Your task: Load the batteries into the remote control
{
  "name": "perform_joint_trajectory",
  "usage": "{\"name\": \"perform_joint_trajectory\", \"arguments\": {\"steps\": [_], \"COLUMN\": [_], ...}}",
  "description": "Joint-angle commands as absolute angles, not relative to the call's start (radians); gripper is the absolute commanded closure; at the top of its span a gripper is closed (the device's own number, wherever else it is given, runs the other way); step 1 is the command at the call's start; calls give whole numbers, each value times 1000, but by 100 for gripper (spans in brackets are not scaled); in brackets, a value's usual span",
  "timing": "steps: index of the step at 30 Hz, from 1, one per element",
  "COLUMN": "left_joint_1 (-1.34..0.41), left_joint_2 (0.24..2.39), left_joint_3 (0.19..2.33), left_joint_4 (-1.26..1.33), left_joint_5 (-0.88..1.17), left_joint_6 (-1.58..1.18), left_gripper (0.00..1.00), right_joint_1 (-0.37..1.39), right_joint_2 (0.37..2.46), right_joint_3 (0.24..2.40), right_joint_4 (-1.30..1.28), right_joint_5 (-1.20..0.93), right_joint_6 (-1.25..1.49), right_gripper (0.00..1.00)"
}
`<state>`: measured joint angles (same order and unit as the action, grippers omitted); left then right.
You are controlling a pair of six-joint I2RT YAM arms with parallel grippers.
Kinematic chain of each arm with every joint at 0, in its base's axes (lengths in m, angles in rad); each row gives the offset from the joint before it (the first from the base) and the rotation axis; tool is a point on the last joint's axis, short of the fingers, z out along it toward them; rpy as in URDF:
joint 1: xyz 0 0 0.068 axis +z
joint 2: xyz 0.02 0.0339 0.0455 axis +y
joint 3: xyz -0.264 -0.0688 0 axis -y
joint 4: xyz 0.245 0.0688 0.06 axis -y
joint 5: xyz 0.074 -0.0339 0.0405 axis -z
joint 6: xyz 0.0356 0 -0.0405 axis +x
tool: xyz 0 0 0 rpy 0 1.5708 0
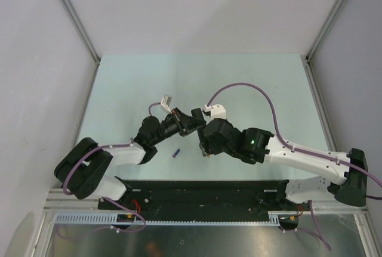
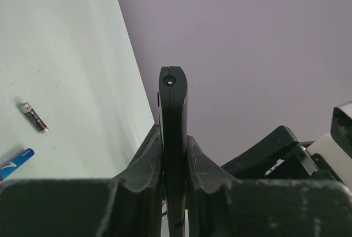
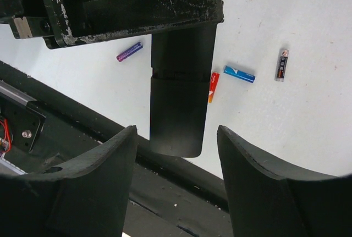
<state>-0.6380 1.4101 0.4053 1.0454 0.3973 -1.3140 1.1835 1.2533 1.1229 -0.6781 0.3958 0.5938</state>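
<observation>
Left gripper point(image 2: 175, 146) clamped on raised remote point(image 2: 173, 105), right gripper point(image 3: 177, 138) wide open facing it, orange battery point(image 3: 213, 87) lying on table point(image 3: 286, 116)

Small blue cylinder point(image 1: 176, 153) on table point(image 1: 131, 84) near left arm point(image 1: 119, 155)

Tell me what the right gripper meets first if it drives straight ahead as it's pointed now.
Most likely the remote control, which the left gripper holds directly ahead of the open right gripper, roughly centred on its gap. Depth is unclear; the table lies beyond.
</observation>
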Motion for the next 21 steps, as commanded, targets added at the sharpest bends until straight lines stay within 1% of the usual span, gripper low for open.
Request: {"name": "perform_joint_trajectory", "arguments": {"steps": [1,7,17,21], "left_joint_1": [-632,-632,-632,-634], "left_joint_2": [1413,1411,1407,1407], "left_joint_3": [446,445,434,430], "left_joint_4": [1098,1100,1100,1098], "left_joint_5": [410,410,403,397], "left_joint_6": [-1331,-1331,-1328,-1318], "left_gripper": [100,100,100,100], "right_joint_1": [1190,1190,1192,1193], "right_joint_2": [1264,1273,1275,1261], "right_joint_3": [1167,1167,1167,1167], "right_joint_4": [-683,-690,-695,-706], "right_joint_5": [413,397,390,391], "right_joint_6": [595,595,594,597], "right_gripper": [37,39,51,54]}}
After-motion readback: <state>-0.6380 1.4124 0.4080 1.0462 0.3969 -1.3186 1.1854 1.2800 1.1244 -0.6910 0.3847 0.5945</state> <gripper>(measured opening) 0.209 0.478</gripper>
